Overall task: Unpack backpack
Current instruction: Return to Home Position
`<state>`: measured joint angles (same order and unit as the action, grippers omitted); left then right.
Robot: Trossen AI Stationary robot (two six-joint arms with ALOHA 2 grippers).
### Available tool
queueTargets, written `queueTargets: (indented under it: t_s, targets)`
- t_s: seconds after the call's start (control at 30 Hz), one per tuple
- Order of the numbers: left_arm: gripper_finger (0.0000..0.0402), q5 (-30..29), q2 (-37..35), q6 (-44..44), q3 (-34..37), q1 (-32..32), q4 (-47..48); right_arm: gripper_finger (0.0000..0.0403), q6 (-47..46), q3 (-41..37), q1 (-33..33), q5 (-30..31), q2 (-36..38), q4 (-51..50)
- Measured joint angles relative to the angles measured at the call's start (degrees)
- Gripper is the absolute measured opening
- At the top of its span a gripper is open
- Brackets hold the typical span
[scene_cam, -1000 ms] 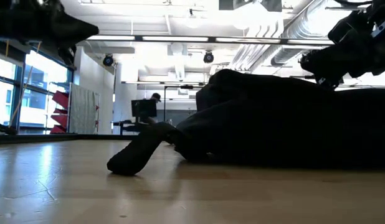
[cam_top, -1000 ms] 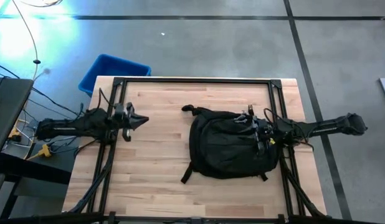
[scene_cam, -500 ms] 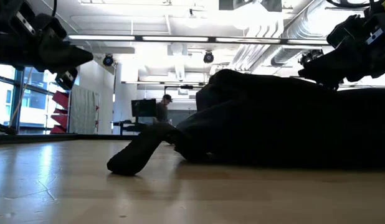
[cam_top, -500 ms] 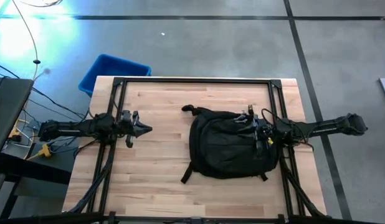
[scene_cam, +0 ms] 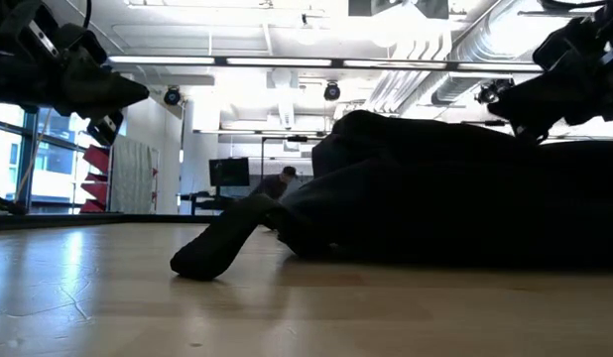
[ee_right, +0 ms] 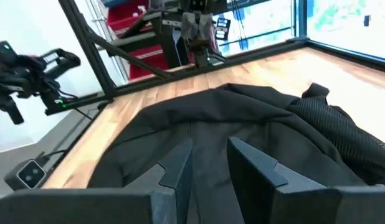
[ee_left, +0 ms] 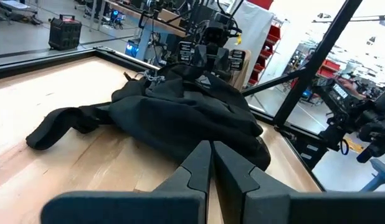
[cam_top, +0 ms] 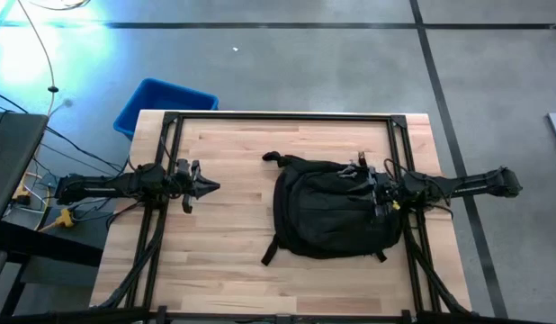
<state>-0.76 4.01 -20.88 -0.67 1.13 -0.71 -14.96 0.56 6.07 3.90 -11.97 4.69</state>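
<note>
High view, read from left to right: the blue bin (cam_top: 161, 101) is sitting on the floor beyond the far left corner of the surface (cam_top: 233, 261). The left claw (cam_top: 209, 186) is hanging above bare wood on the left side. Its fingers (ee_left: 202, 163) are pressed together and holding nothing, well apart from the backpack (cam_top: 318, 216). The backpack is lying flat on the right half of the surface, with its top loop (cam_top: 271, 158) pointing left and one strap (cam_top: 269, 252) trailing toward the near edge. The right claw (cam_top: 361, 183) is hovering just over the backpack's far right part. Its fingers (ee_right: 180, 163) are set narrowly apart, and only fabric is showing past the gap. Whether they are touching the fabric cannot be told.

Judged step in hand: both arms are withdrawing to rest. The right arm would do well to rise clear of the fabric before drawing off to the right, so that no fold, zip pull or strap is dragged along. The left arm appears to have an unobstructed path.
</note>
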Motion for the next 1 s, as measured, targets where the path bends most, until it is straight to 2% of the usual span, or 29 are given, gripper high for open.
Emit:
queueTargets:
  t_s: [0.23,1.0]
  targets:
    - [0.0,-0.1,-0.6,0.0,0.0,0.0,0.3,0.0087,0.0,0.0,-0.1,-0.6,12.1,-3.2]
    - [0.0,0.0,-1.6,0.0,0.0,0.6,0.4,0.0087,0.0,0.0,-0.1,-0.9,11.6,-3.4]
